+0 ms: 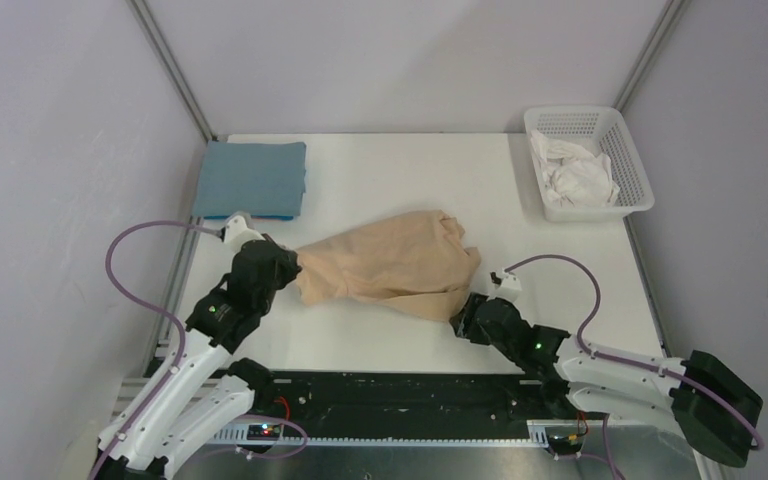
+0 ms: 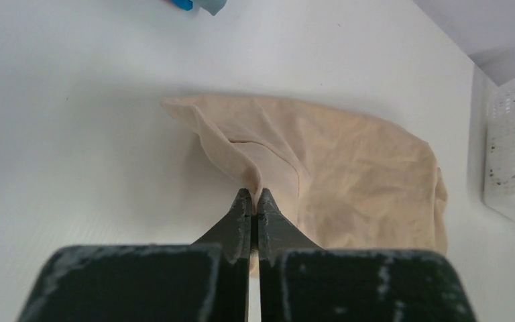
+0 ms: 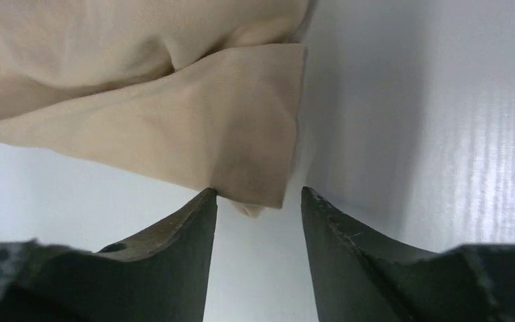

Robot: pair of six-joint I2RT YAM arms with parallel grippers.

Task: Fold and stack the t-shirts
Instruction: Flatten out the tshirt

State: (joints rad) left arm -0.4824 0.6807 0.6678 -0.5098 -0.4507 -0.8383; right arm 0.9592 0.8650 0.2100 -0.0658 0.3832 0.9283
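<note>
The tan-beige t-shirt (image 1: 390, 262) lies crumpled in the middle of the white table. My left gripper (image 1: 292, 268) is shut on a pinch of its left end; in the left wrist view the cloth (image 2: 349, 168) runs up out of the closed tips (image 2: 255, 196). At the shirt's lower right corner my right gripper (image 1: 460, 318) stands open. In the right wrist view that corner of the cloth (image 3: 141, 121) hangs just at the gap between the tips (image 3: 258, 194), touching the left fingertip (image 3: 204, 201). The teal-blue t-shirt (image 1: 250, 178) lies folded at the back left.
A white lattice basket (image 1: 640, 180) stands at the back right with crumpled white cloth (image 1: 575, 172) in it; its wall (image 2: 509, 168) shows at the right of the left wrist view. Grey walls close in the table on three sides.
</note>
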